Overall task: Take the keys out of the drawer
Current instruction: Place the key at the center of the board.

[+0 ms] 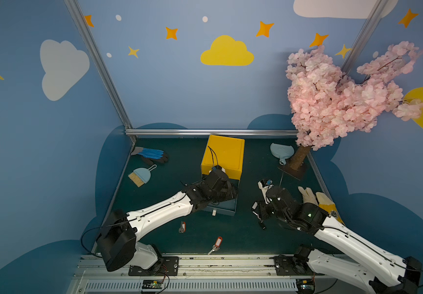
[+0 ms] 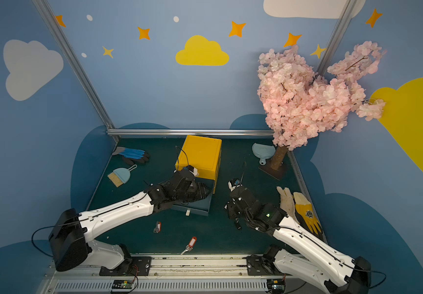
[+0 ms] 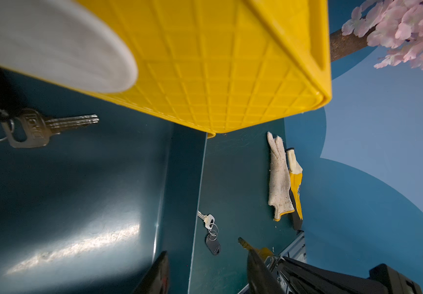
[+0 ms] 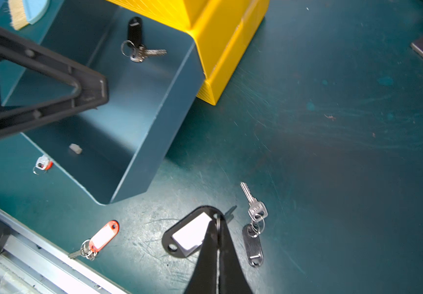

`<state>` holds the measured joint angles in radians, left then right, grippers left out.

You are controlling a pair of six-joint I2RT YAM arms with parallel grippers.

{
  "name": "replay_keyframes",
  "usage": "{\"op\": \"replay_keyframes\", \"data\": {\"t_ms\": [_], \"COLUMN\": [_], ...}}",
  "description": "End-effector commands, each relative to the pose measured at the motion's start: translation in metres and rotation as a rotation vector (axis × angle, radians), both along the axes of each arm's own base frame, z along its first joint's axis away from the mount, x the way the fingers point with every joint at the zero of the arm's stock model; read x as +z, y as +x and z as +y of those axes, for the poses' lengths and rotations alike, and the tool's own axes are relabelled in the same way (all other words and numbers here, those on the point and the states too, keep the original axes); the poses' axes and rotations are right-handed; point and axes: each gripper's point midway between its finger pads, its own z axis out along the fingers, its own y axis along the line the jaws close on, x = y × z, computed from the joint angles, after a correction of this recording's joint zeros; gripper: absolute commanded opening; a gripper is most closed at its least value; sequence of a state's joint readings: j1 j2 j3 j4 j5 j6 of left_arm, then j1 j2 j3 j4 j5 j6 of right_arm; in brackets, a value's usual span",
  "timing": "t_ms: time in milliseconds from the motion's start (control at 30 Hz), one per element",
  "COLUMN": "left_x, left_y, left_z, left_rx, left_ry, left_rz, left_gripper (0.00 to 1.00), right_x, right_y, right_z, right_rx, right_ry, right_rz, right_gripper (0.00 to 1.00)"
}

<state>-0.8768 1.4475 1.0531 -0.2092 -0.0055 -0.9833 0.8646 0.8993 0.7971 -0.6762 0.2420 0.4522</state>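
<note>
The blue drawer (image 1: 227,210) stands pulled out of the yellow box (image 1: 227,155). Inside the drawer (image 4: 139,152) lies a silver key on a ring with a black tag (image 4: 135,38); the left wrist view shows that key (image 3: 40,127) on the drawer floor. My left gripper (image 1: 228,191) hangs open over the drawer, holding nothing. My right gripper (image 4: 216,224) is shut on the ring of a key with a black, white-labelled tag (image 4: 192,235), just above the mat to the right of the drawer. Out on the mat lie two orange-tagged keys (image 1: 182,226) (image 1: 216,244) and a silver key with a dark tag (image 4: 253,229).
A blue glove (image 1: 152,154) and a hand brush (image 1: 139,175) lie at the back left. A dustpan (image 1: 281,151) and a pink blossom tree (image 1: 332,101) stand at the back right. White and yellow gloves (image 1: 314,198) lie beside my right arm. A metal rail (image 1: 205,264) runs along the front.
</note>
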Motion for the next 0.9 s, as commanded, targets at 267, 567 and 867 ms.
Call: {"op": "replay_keyframes", "data": {"t_ms": [267,567,867], "left_x": [0.018,0.017,0.017], "left_y": [-0.001,-0.001,-0.002], "left_z": [-0.01,-0.008,-0.003], "left_rx": [-0.041,-0.04,-0.03], "left_ry": [-0.008,0.003,0.016], "left_rz": [-0.055,-0.049,-0.05], "left_gripper": [0.5,0.5,0.5], "right_x": [-0.052,-0.068,-0.07], "right_y": [-0.002,-0.001,-0.006], "right_z": [-0.029,-0.03,-0.034], "right_rx": [-0.133,-0.149,-0.154], "right_ry": [-0.077,-0.056,-0.034], "right_rz": [0.152,0.214,0.232], "right_gripper": [0.0,0.0,0.11]}}
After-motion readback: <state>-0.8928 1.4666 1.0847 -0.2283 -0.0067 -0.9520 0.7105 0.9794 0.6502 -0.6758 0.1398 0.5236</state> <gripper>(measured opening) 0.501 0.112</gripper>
